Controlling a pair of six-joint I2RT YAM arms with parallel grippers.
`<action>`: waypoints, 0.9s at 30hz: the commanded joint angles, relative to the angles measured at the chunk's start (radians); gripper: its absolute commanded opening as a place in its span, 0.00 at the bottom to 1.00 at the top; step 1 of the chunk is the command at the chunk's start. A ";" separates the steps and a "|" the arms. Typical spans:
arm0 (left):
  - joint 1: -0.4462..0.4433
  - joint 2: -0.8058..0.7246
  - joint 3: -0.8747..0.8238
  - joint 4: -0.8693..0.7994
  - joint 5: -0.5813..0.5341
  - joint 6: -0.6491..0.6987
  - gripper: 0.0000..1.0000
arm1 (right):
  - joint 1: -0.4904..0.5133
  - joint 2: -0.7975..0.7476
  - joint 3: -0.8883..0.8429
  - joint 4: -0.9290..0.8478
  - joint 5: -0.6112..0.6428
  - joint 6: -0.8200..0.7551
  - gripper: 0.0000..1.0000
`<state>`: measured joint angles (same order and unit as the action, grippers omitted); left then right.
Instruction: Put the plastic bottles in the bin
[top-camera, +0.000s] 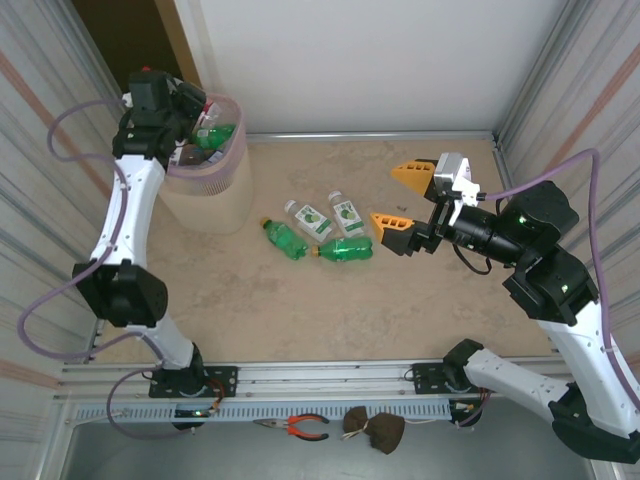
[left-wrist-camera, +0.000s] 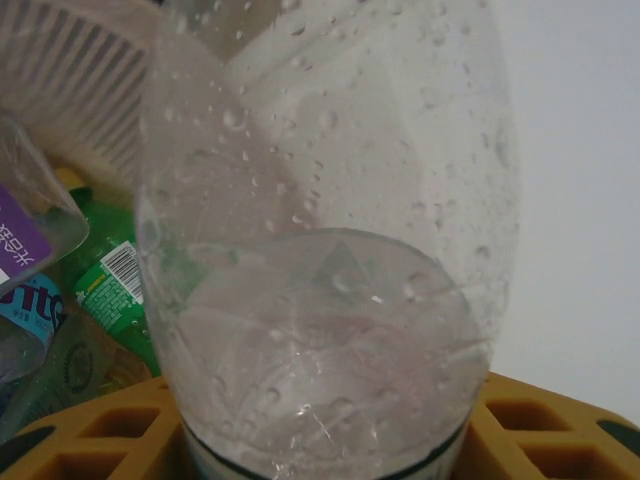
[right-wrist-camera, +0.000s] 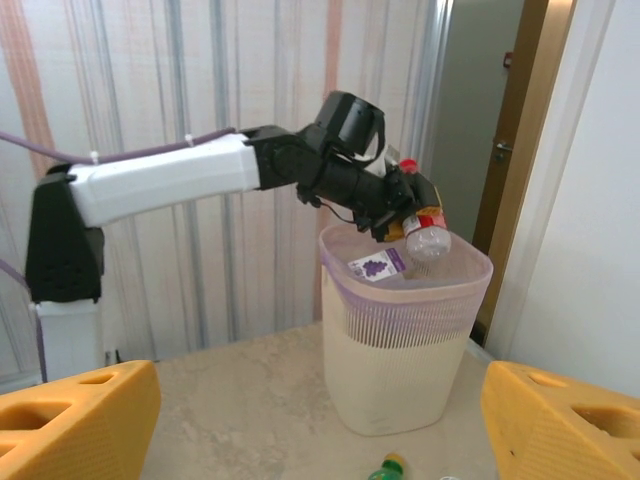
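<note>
My left gripper (top-camera: 187, 135) hangs over the bin (top-camera: 228, 190) at the far left, shut on a clear plastic bottle (left-wrist-camera: 330, 250) between its yellow fingers (left-wrist-camera: 90, 435). The right wrist view shows that bottle (right-wrist-camera: 428, 240) tilted base-down just above the bin's rim (right-wrist-camera: 400, 290). Inside the bin lie a green bottle (left-wrist-camera: 112, 290) and a purple-labelled one (right-wrist-camera: 372, 266). On the table lie two green bottles (top-camera: 284, 238) (top-camera: 346, 250) and two clear ones (top-camera: 310, 220) (top-camera: 347, 214). My right gripper (top-camera: 404, 200) is open and empty, to the right of them.
Corrugated walls close in the left and right sides, and a white wall stands at the back. Pliers (top-camera: 297, 427) and a brown object (top-camera: 375, 428) lie beyond the front rail. A yellow-capped green bottle (right-wrist-camera: 388, 467) peeks in below the bin.
</note>
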<state>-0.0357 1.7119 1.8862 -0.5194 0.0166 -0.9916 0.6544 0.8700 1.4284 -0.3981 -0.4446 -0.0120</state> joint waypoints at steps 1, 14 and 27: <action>0.006 0.063 0.086 -0.056 0.035 -0.113 0.52 | 0.003 -0.003 -0.002 0.003 0.015 -0.026 0.82; 0.013 0.227 0.182 -0.115 0.058 -0.263 0.65 | 0.003 -0.019 -0.008 -0.016 0.048 -0.044 0.83; 0.018 0.104 0.158 -0.142 0.009 -0.241 0.88 | 0.004 -0.019 -0.003 -0.010 0.036 -0.049 0.83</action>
<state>-0.0269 1.9034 2.0289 -0.6552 0.0578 -1.2461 0.6544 0.8631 1.4284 -0.4133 -0.4149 -0.0387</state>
